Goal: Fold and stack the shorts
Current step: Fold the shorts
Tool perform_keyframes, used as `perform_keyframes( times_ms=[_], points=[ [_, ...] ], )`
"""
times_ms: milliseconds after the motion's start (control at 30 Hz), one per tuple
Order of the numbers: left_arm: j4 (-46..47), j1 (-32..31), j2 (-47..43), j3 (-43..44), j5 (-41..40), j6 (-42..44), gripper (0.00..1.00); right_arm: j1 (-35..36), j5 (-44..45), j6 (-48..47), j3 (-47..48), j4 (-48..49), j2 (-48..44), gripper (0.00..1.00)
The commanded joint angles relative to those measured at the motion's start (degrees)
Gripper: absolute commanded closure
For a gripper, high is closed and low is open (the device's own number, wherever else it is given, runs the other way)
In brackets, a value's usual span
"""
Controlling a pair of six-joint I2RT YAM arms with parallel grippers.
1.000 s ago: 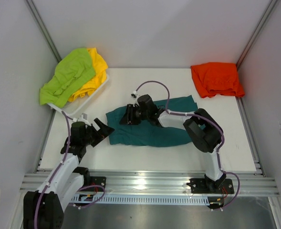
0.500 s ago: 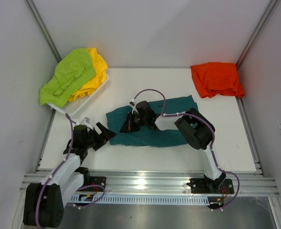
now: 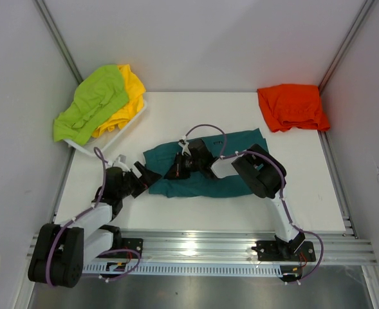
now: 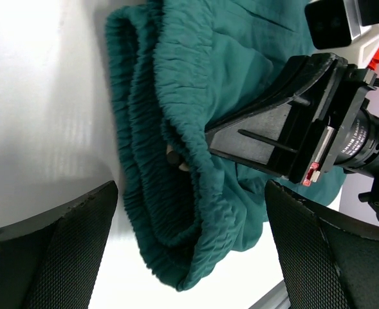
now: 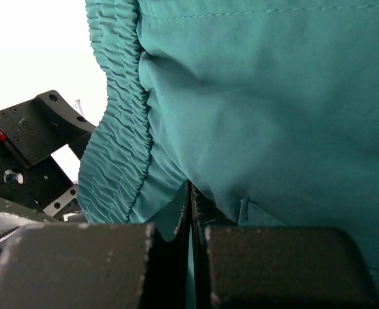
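Toward the near left of the desk [image 3: 176, 119], the left claw [image 3: 148, 177] stands spread wide with nothing in it, its fingers just beside the gathered waistband end of the teal shorts [image 3: 208, 183]. These shorts lie flat across the middle of the desk, and the right claw [image 3: 174, 170] is pinched fully shut on a fold of their fabric just behind the waistband. Farther back, the lime green shorts [image 3: 89, 103] lie heaped over the yellow shorts [image 3: 132, 90] in a white tray [image 3: 121, 132] at the far left corner, and the orange shorts [image 3: 292, 106] lie folded at the far right corner.
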Motion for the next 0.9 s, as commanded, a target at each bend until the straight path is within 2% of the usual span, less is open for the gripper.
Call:
perform_keyframes(
  times_ms=[0, 267, 400, 433, 600, 867],
  points=[
    [1.0, -1.7, 4.4, -2.6, -2.3, -1.7, 0.01, 0.1, 3.2, -1.6, -1.8, -3.7, 3.5, 1.0],
    [7.4, -1.8, 9.6, -4.7, -3.3, -3.2, 0.01, -0.2, 4.4, -3.2, -2.3, -5.5, 3.3, 1.0],
    [10.5, -1.9, 10.7, -5.0, -3.7, -3.6, 0.07, 0.3, 4.3, -3.3, -2.2, -5.5, 3.3, 1.0],
    [11.0, -1.9, 10.6, -5.1, -4.2, -3.7, 0.12, 0.4, 4.5, -3.6, -2.1, -5.7, 3.0, 1.0],
    [14.2, -1.8, 10.0, -5.5, -5.2, -4.7, 0.24, 2.0, 5.3, -3.9, -2.5, -5.4, 2.3, 1.0],
    [20.5, -1.9, 15.4, -3.7, -3.9, -4.5, 0.53, 4.0, 6.0, -3.4, -2.1, -5.0, 2.5, 1.0]
  ],
)
